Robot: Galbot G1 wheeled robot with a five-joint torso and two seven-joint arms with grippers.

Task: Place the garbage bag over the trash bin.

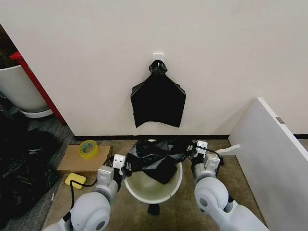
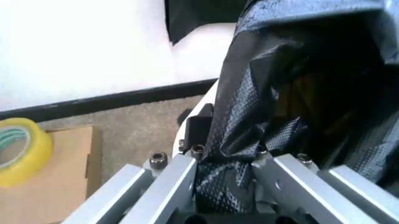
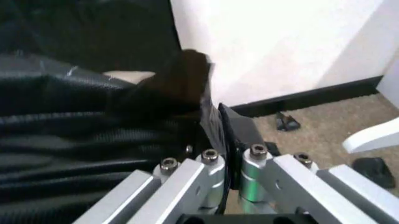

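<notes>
The trash bin, a round cream-white bucket, stands on the floor right in front of me. The garbage bag, glossy crinkled black plastic, is stretched across the bin's far rim, and one flap hangs down inside. My left gripper is at the bin's left rim, shut on the bag's left edge. In the left wrist view the bag is bunched between the left gripper fingers. My right gripper is at the right rim, and the right wrist view shows that gripper shut on a thin fold of the bag.
A flat black triangular bundle hangs from a wall hook above the bin. A yellow tape roll lies on a cardboard sheet to the left. A white board leans at the right. A big white tub and black plastic are at far left.
</notes>
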